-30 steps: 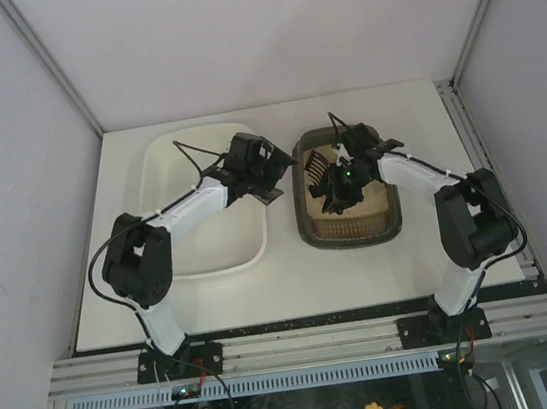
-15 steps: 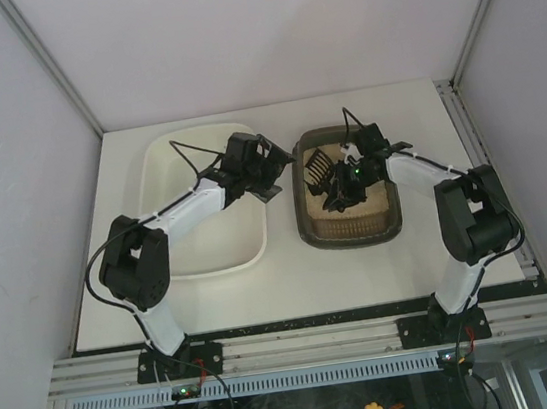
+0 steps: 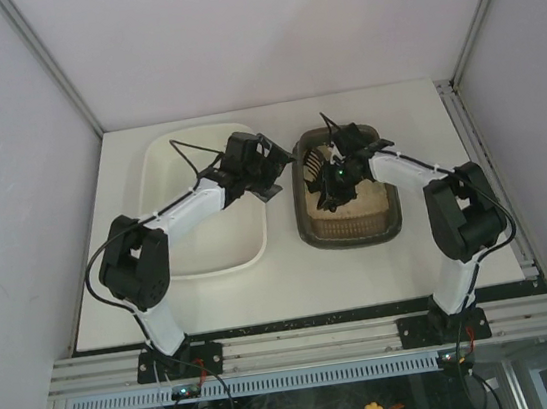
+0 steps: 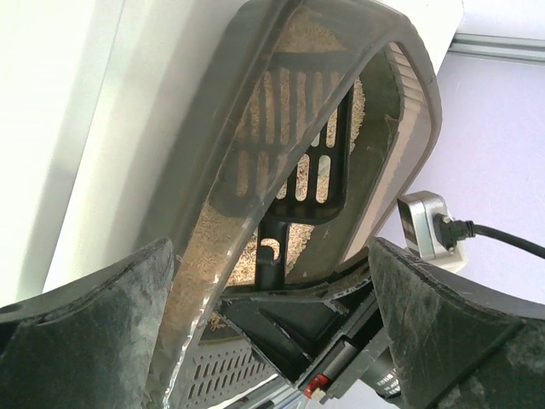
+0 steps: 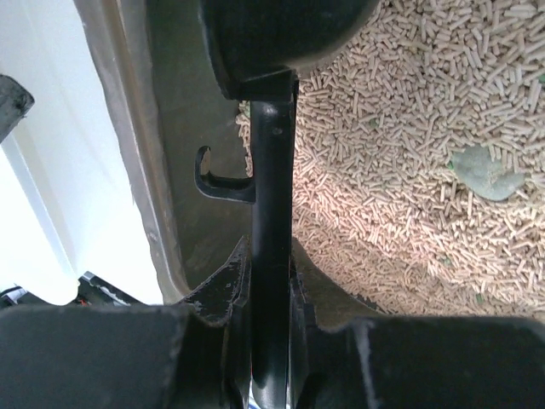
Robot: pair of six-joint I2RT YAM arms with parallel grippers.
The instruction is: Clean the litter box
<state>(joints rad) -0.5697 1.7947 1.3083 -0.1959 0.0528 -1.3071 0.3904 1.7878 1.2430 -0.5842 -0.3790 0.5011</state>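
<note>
Where right claw (image 3: pixel 332 189) hangs, litter box (image 3: pixel 351 242) — beneath

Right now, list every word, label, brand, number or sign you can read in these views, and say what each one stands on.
None: no readable text in any view.
The litter box, the black scoop and the cream tub show no legible word, number or sign.
</note>
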